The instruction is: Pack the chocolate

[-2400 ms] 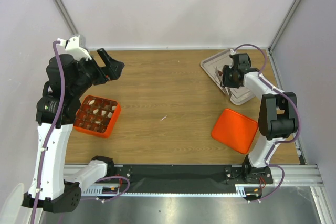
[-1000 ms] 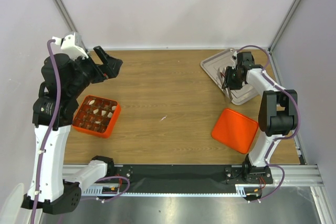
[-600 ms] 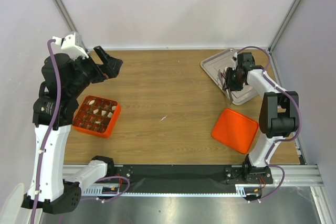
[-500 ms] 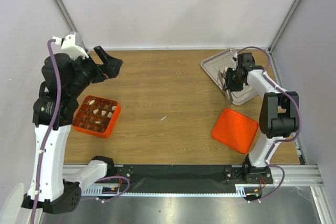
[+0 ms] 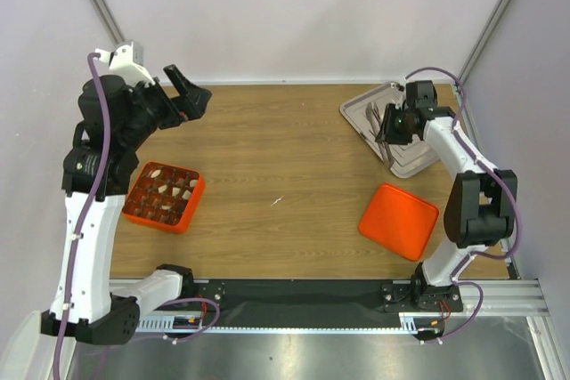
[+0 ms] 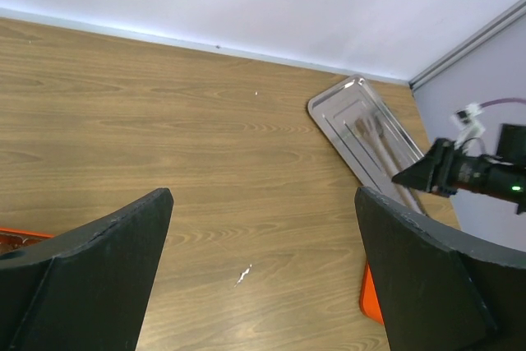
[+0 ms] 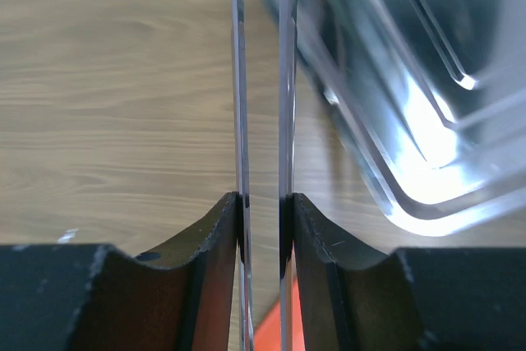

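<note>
Chocolate boxed, box not yet closed.
Small brown and cream chocolate pieces sit in cells of the orange gridded box, near-left on the wooden tabletop. Flat orange square lid lies well apart. Right gripper is clamped on thin metal tongs over the silver metal tray. Left gripper is raised, spread wide, empty. Can't tell whether loose pieces remain.
</note>
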Controlling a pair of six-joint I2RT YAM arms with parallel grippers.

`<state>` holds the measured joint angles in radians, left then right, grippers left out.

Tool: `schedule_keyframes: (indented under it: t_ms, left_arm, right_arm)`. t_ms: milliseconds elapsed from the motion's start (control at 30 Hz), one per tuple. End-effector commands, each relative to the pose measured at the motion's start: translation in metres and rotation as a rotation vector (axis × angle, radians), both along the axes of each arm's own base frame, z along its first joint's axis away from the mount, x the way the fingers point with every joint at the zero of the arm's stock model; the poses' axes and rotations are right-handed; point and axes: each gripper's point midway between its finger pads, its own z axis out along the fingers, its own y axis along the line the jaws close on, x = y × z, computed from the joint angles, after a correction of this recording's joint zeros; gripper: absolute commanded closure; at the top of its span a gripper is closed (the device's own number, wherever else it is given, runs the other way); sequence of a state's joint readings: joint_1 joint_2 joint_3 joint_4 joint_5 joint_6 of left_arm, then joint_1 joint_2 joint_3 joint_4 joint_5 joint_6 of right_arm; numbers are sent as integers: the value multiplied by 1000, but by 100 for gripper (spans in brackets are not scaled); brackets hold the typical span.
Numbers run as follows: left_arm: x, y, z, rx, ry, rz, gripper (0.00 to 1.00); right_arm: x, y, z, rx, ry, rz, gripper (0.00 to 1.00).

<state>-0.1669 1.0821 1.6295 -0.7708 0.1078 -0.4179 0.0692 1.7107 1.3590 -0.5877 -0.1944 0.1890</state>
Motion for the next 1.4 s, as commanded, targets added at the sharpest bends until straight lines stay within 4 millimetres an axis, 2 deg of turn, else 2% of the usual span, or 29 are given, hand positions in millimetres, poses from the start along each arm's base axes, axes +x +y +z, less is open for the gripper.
schedule_keyframes:
  t_ms: [0,100,133,233,267,300,333,367,400,433,467,500,533,567,600,633,667,733,833,1067,1367]
  left_arm:
    - [4,3,22,-15,-60,20,0]
    - [1,7,24,1,-59,34,0]
    - [-4,8,29,3,-61,32,0]
    - [-15,10,35,12,-76,27,0]
    - [-23,11,39,16,-84,26,0]
    - [-26,10,39,15,-82,18,0]
    - [-30,10,41,14,-87,12,0]
    - [-35,6,40,10,-82,-14,0]
    - [-38,5,41,7,-83,-21,0]
    - [-40,4,40,2,-78,-25,0]
    - [-45,0,42,-6,-86,-54,0]
    - [-47,-1,40,-6,-84,-64,0]
    - [-47,-3,37,-8,-77,-73,0]
    - [-48,-3,35,-10,-73,-75,0]
    - [-51,-6,36,-14,-81,-92,0]
    - [-52,-7,33,-15,-76,-98,0]
    - [-53,-8,32,-16,-76,-107,0]
    - [-57,-11,32,-20,-81,-125,0]
    - [-60,-13,31,-24,-85,-145,0]
    - [-60,-19,25,-36,-87,-177,0]
    - [-59,-24,17,-55,-79,-197,0]
  right_arm:
    - [8,40,82,111,-193,83,70]
    - [-5,90,103,190,-234,163,70]
    - [-19,129,109,218,-244,247,70]
    - [-38,201,121,283,-286,343,70]
    - [-60,248,129,332,-309,427,70]
    - [-70,277,122,345,-298,476,70]
    - [-74,301,136,367,-345,504,69]
    - [-104,341,137,379,-348,595,69]
    - [-109,364,120,360,-330,632,70]
    - [-112,387,136,370,-375,666,69]
    - [-139,415,134,369,-372,740,69]
    - [-146,430,130,350,-383,778,69]
    - [-154,449,99,309,-333,812,69]
    - [-157,465,116,330,-366,834,69]
    - [-172,481,110,324,-355,870,69]
    - [-175,490,83,287,-308,884,69]
    - [-177,501,91,306,-322,896,70]
    - [-189,513,76,310,-294,924,70]
    - [-199,524,69,334,-283,947,70]
    - [-211,534,40,349,-214,1023,69]
    - [-212,540,24,355,-187,1055,68]
